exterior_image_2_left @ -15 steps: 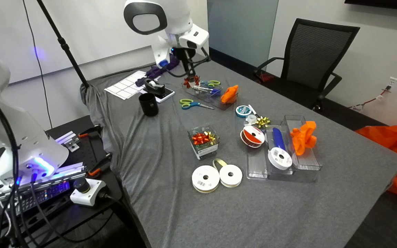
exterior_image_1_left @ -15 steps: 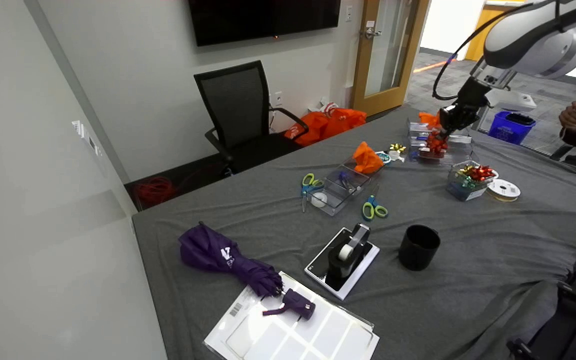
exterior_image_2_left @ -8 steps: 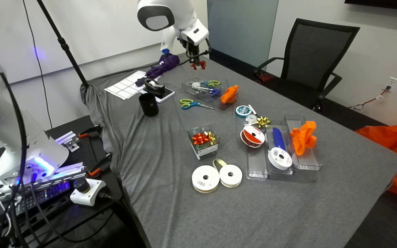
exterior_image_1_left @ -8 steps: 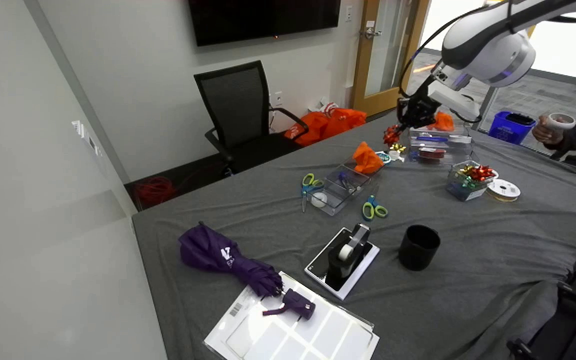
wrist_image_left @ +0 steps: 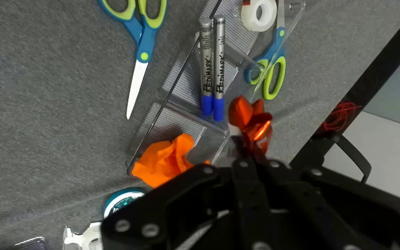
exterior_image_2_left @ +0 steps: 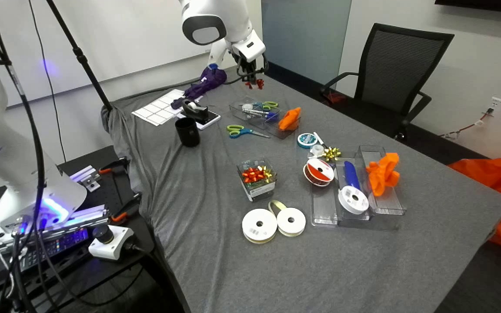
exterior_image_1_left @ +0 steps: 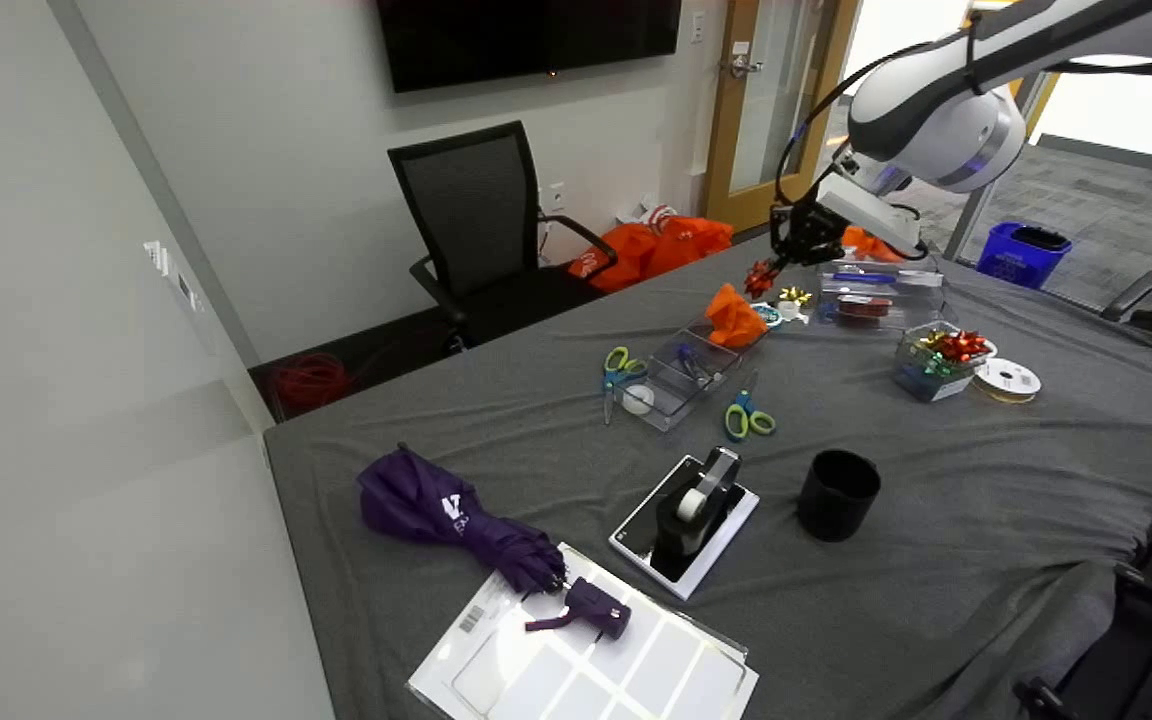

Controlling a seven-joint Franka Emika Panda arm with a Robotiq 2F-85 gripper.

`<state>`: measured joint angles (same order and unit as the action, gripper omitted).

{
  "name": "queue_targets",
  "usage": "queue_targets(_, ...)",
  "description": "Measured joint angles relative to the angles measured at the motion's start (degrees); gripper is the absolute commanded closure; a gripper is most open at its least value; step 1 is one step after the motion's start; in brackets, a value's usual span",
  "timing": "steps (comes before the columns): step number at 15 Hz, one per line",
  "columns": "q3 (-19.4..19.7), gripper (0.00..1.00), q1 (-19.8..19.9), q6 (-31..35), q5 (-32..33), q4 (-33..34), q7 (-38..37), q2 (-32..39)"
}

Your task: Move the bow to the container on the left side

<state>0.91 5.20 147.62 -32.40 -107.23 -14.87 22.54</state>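
A shiny red bow (wrist_image_left: 252, 121) is held in the tips of my gripper (wrist_image_left: 255, 154), which is shut on it. In both exterior views the bow (exterior_image_1_left: 760, 280) (exterior_image_2_left: 257, 84) hangs in the air under the gripper (exterior_image_1_left: 781, 258) (exterior_image_2_left: 249, 79). A clear compartment tray (exterior_image_1_left: 663, 380) (exterior_image_2_left: 242, 113) (wrist_image_left: 182, 81) holds silver markers with blue caps, a white tape roll and orange cloth. In the wrist view the bow overlaps the tray's edge near the markers; its height above the table is unclear. Another clear tray (exterior_image_1_left: 896, 318) (exterior_image_2_left: 323, 211) holds ribbon spools, a blue item and orange cloth.
A small clear box (exterior_image_1_left: 921, 385) (exterior_image_2_left: 261, 191) holds red and gold bows. Scissors (exterior_image_1_left: 746, 415) (wrist_image_left: 144, 45) lie beside the markers tray. A black mug (exterior_image_1_left: 838, 495), a tape dispenser (exterior_image_1_left: 691, 515), a purple umbrella (exterior_image_1_left: 436, 510) and ribbon spools (exterior_image_2_left: 259, 225) stand or lie around.
The gripper has carried the bow leftward in one exterior view and farther back in another, then slightly lower over the last half second. It stays shut on the bow throughout.
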Motion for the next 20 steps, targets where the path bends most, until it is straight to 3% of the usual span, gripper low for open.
queue_targets(4, -0.15, 1.0, -0.96, 0.19, 1.19, -0.02, -0.82, 0.37)
queue_targets(9, -1.7, 1.0, -5.2, 4.93, 2.17, -0.5, -4.84, 2.34)
queue_targets(20, -3.39, 1.0, -9.88, 13.9, 4.0, 1.83, -9.92, 13.81)
